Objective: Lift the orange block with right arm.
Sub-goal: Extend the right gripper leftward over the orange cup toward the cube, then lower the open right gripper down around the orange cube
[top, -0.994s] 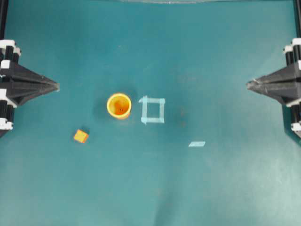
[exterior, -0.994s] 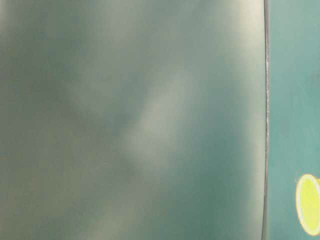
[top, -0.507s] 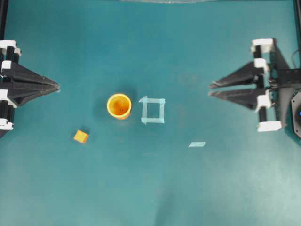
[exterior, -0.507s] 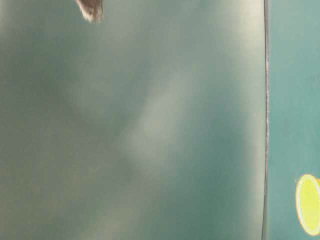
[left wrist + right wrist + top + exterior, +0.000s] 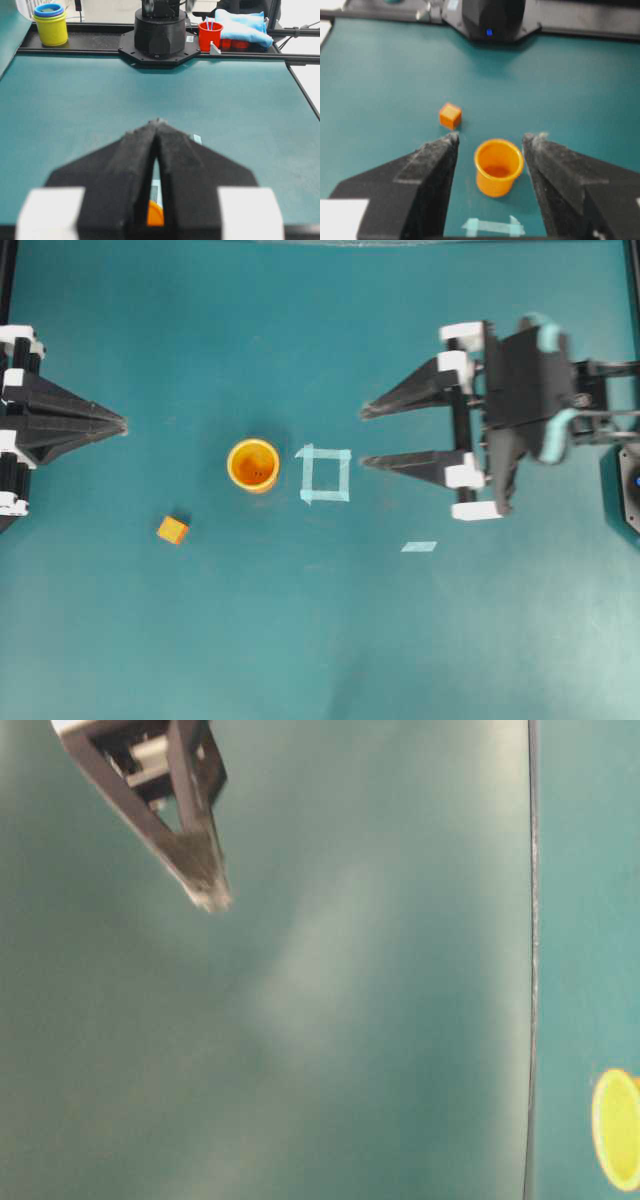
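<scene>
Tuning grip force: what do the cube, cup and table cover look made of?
Orange block: hard, matte, likely wood or plastic; crisp edges. Cup: smooth, slightly glossy plastic; thin, even rim. Table: teal sheet, faint sheen, soft creases; probably vinyl or coated fabric.

Open table is seen ahead of the right gripper, jaws spread; the cup stands directly in line; the orange block sits beyond it, offset, unobstructed around.
</scene>
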